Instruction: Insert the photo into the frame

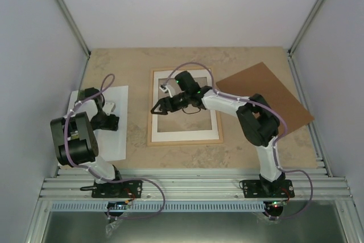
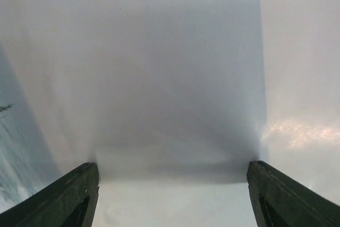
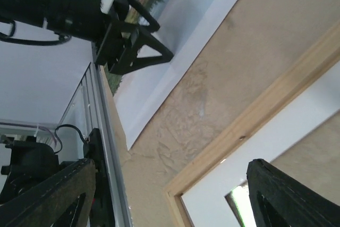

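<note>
The photo [image 1: 115, 98] lies on the table at the left, mostly white from above. My left gripper [image 1: 109, 121] is down on it, jaws wide open. In the left wrist view the blurred pale photo [image 2: 159, 78] fills the frame and my left gripper [image 2: 172, 173] holds nothing. The pale wood frame [image 1: 185, 140] lies flat at the centre with a white mat and clear pane. My right gripper [image 1: 157, 109] is open and empty over the frame's left side. The right wrist view shows my right gripper [image 3: 170, 166] above the frame's wooden edge [image 3: 255, 126], with the photo's white border [image 3: 154, 89] and the left gripper [image 3: 141, 46] beyond.
A flat brown backing board [image 1: 267, 95] lies at an angle at the right, under the right arm's forearm. A strip of bare stone-patterned table [image 1: 136, 112] separates photo and frame. An aluminium rail [image 1: 193, 183] runs along the near edge. Pale walls close in on three sides.
</note>
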